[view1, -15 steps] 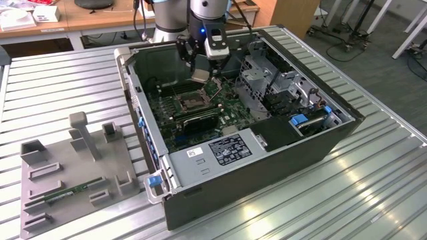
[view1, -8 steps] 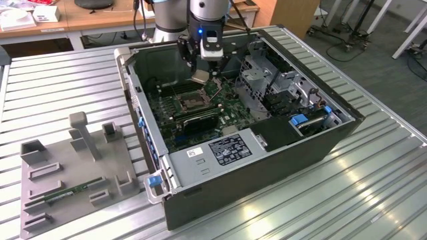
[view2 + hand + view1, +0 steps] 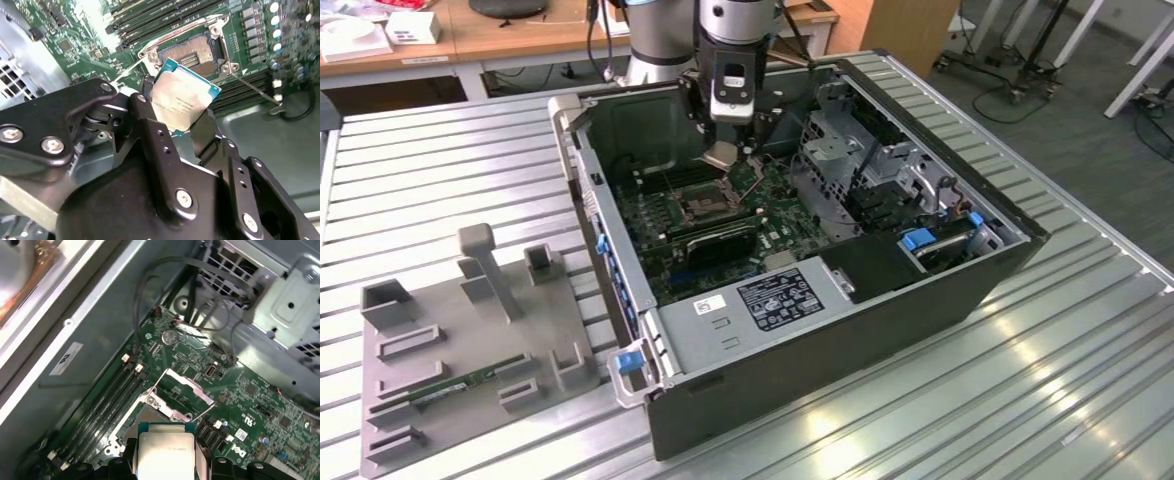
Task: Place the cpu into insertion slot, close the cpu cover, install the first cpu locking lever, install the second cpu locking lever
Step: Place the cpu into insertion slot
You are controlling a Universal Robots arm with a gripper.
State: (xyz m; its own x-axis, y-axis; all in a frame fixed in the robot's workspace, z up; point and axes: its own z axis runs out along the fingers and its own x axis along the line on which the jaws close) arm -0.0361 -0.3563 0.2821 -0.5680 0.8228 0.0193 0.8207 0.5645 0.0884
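Observation:
My gripper (image 3: 724,150) is shut on the cpu (image 3: 720,156), a pale silver-tan square chip, and hangs inside the open computer case just above the insertion slot (image 3: 700,206). In the second wrist view the cpu (image 3: 182,97) sits tilted between the black fingers (image 3: 150,125), apart from the insertion slot (image 3: 192,50), whose dark centre lies uncovered. In the first wrist view the cpu (image 3: 165,452) is in front of the cpu cover (image 3: 186,388), which stands swung up from the socket. A thin locking lever (image 3: 255,90) sticks out unlatched beside the socket.
The open computer case (image 3: 987,275) lies on a ribbed metal table (image 3: 1067,380). Memory slots (image 3: 107,402), cables (image 3: 200,315) and a metal drive cage (image 3: 847,150) crowd the socket. A grey fixture (image 3: 467,340) with a memory stick stands at the exterior view's left.

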